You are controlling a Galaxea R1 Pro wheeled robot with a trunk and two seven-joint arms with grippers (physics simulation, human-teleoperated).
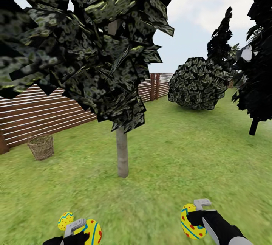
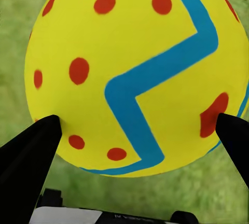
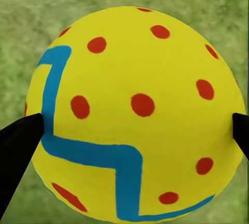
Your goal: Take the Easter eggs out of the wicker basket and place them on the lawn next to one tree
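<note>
Head view shows an Easter egg (image 1: 91,231) clamped in the left end effector (image 1: 77,230), another egg (image 1: 191,222) in the right end effector (image 1: 196,214), a third egg (image 1: 65,220) lying on the lawn (image 1: 181,154) near the tree (image 1: 122,154), presumably for placing. The wicker basket (image 1: 40,146) stands well apart by the fence (image 1: 45,112); its contents cannot be seen.

Tree (image 1: 122,154) stands on the lawn (image 1: 181,154) straight ahead of me. Wicker basket (image 1: 40,146) sits left of it, near the fence (image 1: 45,112) behind. Bush (image 1: 196,84) farther back right, conifer (image 1: 257,86) at far right. My left gripper (image 1: 81,230) holds an egg (image 1: 90,231), a loose egg (image 1: 65,220) on grass just left of it; my right gripper (image 1: 194,214) holds another egg (image 1: 190,222).
</note>
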